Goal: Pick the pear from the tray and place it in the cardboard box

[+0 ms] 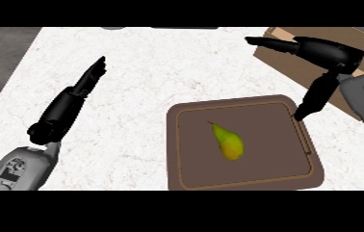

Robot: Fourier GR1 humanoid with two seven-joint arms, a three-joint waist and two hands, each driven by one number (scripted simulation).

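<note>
The pear (227, 142) lies on the brown tray (192, 178), stem toward the far left, fat end toward the robot. The right robot hand (323, 62), fingers straight and spread, is nearer: the pear sits below and left of it. The left robot hand (71, 98), also straight-fingered, hangs over the bare counter (156, 62). Farthest, the cardboard box (284, 58) lies under the right hand. No writing is readable.

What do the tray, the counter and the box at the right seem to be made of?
The tray looks like dark brown wood or plastic with a matte finish: flat colour, a raised rim, no grain visible. The counter looks like polished white stone, from its fine grey speckle. The box looks like cardboard: plain tan, dull, thin-walled.
</note>
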